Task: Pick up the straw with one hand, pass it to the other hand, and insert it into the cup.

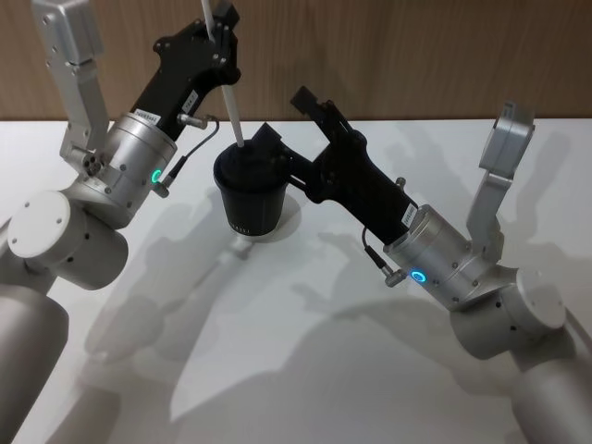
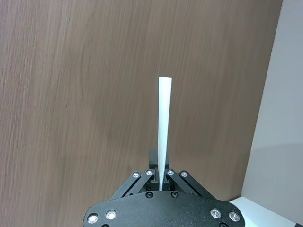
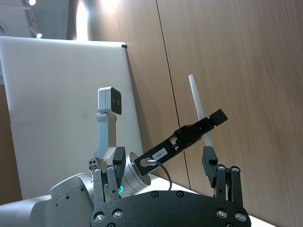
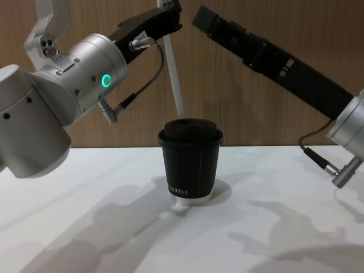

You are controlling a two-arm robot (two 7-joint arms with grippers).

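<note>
Nearest to us in the chest view stands the cup (image 4: 190,161), black and lidded, upright on the white table (image 4: 273,239), with bare tabletop all round it and its near edge well clear of both arms.

Our left gripper (image 1: 218,35) hangs above and just behind the cup, its fingers clenched on the straw (image 1: 228,83). In the left wrist view the straw (image 2: 164,127) rises straight out from between the closed fingertips toward the wooden wall (image 2: 75,94). Below this gripper the straw slants down, and its lower end meets the cup's domed lid (image 1: 248,165) near the back rim; we cannot tell whether the tip is inside the lid opening or only touching it.

Our right gripper (image 1: 287,139) reaches in from the other side, well above the lid and close beside the cup. Its fingers stand spread apart in the right wrist view, gripping nothing (image 3: 165,172). Open table lies to the right of and in front of it.
</note>
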